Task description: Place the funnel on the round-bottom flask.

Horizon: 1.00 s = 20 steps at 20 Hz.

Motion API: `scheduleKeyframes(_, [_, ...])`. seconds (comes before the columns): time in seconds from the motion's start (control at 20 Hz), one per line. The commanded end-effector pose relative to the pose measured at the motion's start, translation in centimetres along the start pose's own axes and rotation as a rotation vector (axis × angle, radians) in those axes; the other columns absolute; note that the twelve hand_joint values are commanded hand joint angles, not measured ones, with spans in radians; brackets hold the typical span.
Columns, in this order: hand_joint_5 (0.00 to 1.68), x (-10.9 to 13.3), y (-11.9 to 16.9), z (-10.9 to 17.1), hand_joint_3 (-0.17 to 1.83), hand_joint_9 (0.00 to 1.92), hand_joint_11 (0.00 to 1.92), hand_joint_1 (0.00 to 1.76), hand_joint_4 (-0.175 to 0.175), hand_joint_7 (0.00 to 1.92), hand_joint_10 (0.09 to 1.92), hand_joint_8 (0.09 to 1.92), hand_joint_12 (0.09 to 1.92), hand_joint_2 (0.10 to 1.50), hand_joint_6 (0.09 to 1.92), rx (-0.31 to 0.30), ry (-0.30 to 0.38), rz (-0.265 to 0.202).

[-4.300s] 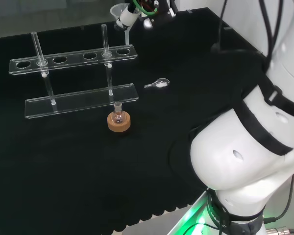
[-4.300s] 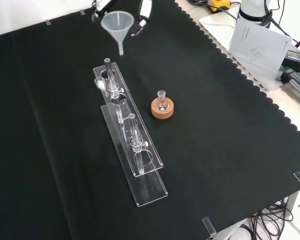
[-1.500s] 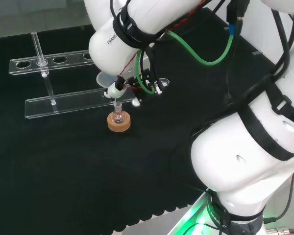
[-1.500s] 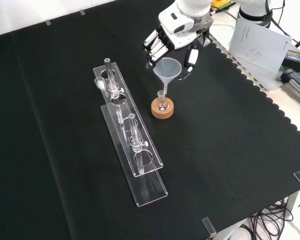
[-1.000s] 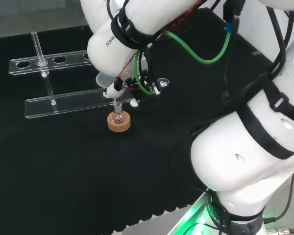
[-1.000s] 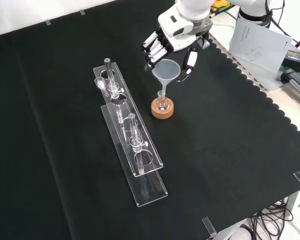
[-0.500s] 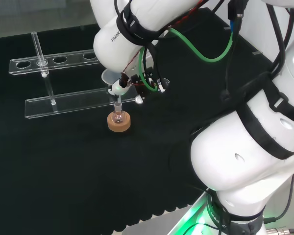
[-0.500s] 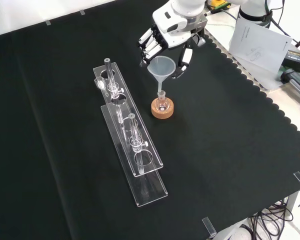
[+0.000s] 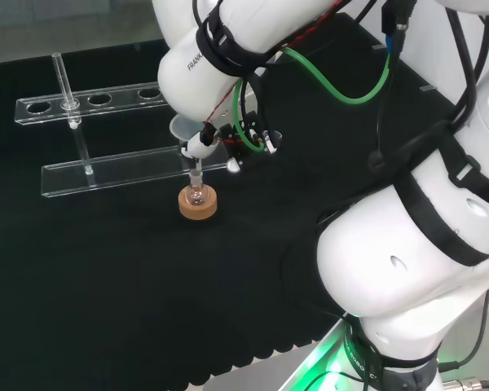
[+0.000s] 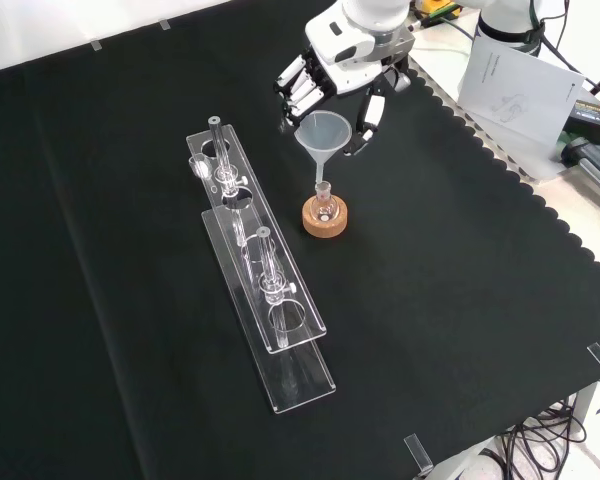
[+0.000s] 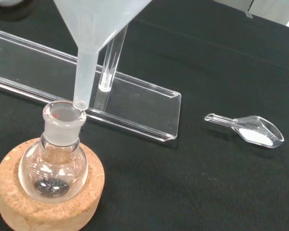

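The funnel [image 10: 323,138] is held by its cone above the round-bottom flask [image 10: 324,206], the fingers [image 10: 298,88] of the hand [image 10: 340,60] curled round the rim on one side and the thumb pressed against the other. In the wrist view the stem is seen pointing straight down, its tip [image 11: 80,104] level with the lip of the flask's neck [image 11: 62,120] and lying at the edge of the opening rather than over its middle; whether it has entered the mouth cannot be told. The flask is seated upright in a cork ring [image 10: 325,218] on the black worktop [image 10: 460,270], just beside a clear tube rack [image 10: 262,265]. A small shift of the stem toward the centre of the neck, followed by a straight descent along the stem's long axis, is judged to be what seating requires. A clear scoop [image 11: 248,131] holding white powder lies well apart from the flask.
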<state>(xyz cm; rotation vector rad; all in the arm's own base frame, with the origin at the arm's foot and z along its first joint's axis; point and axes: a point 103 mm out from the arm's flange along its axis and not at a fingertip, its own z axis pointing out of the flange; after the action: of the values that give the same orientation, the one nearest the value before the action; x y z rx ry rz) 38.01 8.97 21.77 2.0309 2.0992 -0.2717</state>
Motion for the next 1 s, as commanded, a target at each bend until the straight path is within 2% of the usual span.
scheduleKeyframes(0.05, [0.9, 0.2, -0.2, 0.6, 0.58, 1.05, 0.67, 0.85, -0.084, 0.95, 0.7, 0.93, 1.19, 0.71, 0.77, 0.007, -0.002, -0.006])
scheduleKeyframes(0.4, [0.9, 0.2, -0.2, 1.0, 0.58, 1.05, 0.67, 0.85, -0.087, 0.95, 0.7, 0.93, 1.19, 0.71, 0.77, -0.006, 0.004, -0.011])
scheduleKeyframes(1.0, [0.9, 1.2, 0.0, 2.0, 0.59, 1.05, 0.68, 0.85, -0.094, 0.95, 0.7, 0.93, 1.19, 0.71, 0.78, 0.013, -0.003, -0.029])
